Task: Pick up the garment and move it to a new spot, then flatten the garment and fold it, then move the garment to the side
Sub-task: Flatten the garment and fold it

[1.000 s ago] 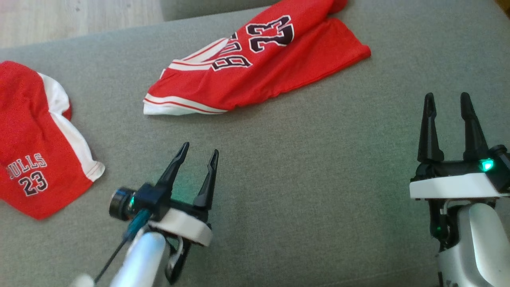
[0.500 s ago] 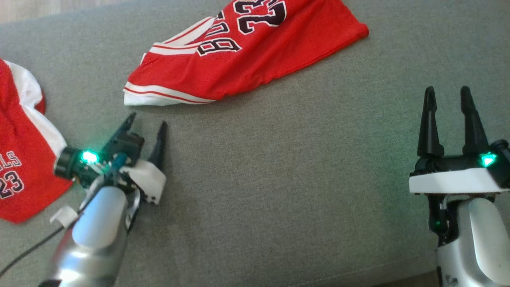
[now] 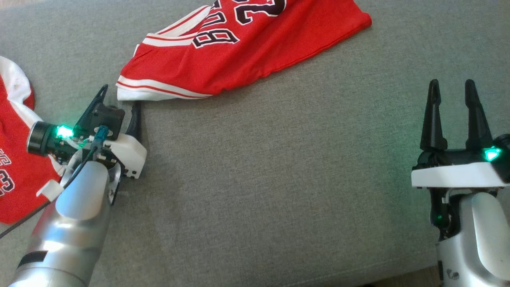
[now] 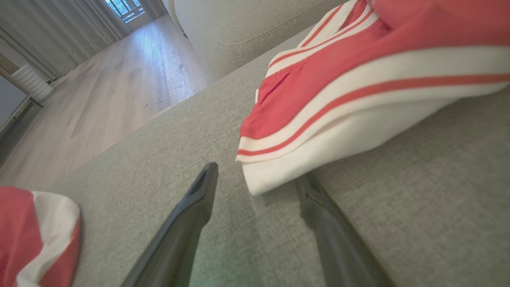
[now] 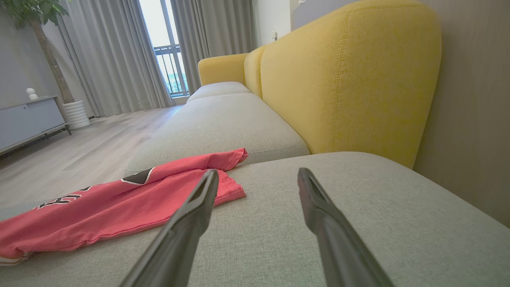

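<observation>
- Step: first pick-up. Jersey (image 3: 247,52) lies crumpled on far side of grey sofa (image 3: 279,179), not yet held.
- Left jaws open, low on seat, jersey's white hem corner between tips.
- Right jaws open, idle, well apart from jersey.
- Next, prob.: close on corner w/o pinching upholstery, then lift.
- Room: 2nd red garment (image 3: 16,159) at left; yellow backrest (image 5: 346,79), wood floor (image 4: 111,91), curtains (image 5: 103,56).

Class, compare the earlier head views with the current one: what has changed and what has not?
The left gripper has swung forward and left to the white-striped corner of the jersey, jaws open, nothing gripped. The right gripper stayed put, open. The jersey and second red garment lie unmoved; their shift is the camera's.
</observation>
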`<state>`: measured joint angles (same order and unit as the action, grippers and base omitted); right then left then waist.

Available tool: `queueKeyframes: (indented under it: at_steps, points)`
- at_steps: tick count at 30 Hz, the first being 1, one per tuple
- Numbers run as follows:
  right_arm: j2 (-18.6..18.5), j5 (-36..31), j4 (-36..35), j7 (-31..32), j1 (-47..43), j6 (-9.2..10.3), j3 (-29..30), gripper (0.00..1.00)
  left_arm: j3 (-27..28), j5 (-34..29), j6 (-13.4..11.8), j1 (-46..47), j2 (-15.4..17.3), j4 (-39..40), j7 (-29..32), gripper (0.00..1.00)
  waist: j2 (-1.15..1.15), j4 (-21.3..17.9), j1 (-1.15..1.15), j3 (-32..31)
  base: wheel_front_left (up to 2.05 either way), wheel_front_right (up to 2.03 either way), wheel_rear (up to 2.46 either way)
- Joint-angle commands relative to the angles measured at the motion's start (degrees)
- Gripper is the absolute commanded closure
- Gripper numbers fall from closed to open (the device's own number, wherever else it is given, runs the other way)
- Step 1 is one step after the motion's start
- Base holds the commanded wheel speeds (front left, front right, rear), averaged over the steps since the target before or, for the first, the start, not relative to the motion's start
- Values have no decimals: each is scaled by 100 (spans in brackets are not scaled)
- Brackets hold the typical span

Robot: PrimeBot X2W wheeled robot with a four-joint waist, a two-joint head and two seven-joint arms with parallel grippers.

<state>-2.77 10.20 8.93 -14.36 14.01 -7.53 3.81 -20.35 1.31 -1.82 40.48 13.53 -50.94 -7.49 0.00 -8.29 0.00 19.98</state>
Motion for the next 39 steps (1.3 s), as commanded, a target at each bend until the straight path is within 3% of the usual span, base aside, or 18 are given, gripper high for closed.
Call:
queueKeyframes:
  at_steps: [1, 5, 6, 7, 13, 26, 39]
  points:
    - [-11, 44, -161, -59, 175, 4, -101, 0, 127, 11, 23, 151, 178, 39, -15, 0, 0, 1, 0, -1, 0, 0, 0]
    - [-11, 42, -130, -61, 214, 4, -87, 0, 43, 94, 285, 254, 106, -134, -33, 0, 0, 13, 0, 8, 0, 0, 0]
    - [-11, 39, -119, -61, 223, 4, -88, 0, 17, 105, 340, 277, 91, -172, -53, 56, 0, 16, 0, 3, 0, 0, 0]
    - [-11, 35, -106, -61, 232, 4, -89, 0, -8, 115, 391, 298, 72, -195, -96, 100, 0, 19, 0, -8, 0, 0, 0]
    - [-11, 33, -19, -62, 226, 4, -41, 0, -135, 164, 538, 290, -26, -168, -506, 100, 0, 62, 0, -193, 0, 0, 0]
    - [-10, 26, 211, -63, -76, 4, -16, 0, -322, 535, 755, -711, -175, 1540, -744, 100, 0, 444, 0, -1159, 0, 0, 0]
    - [-10, 30, 273, -63, -287, 4, -78, 0, -402, 1085, 746, -1893, -76, 3801, 283, 100, 0, 854, 0, -1628, 0, 0, 0]
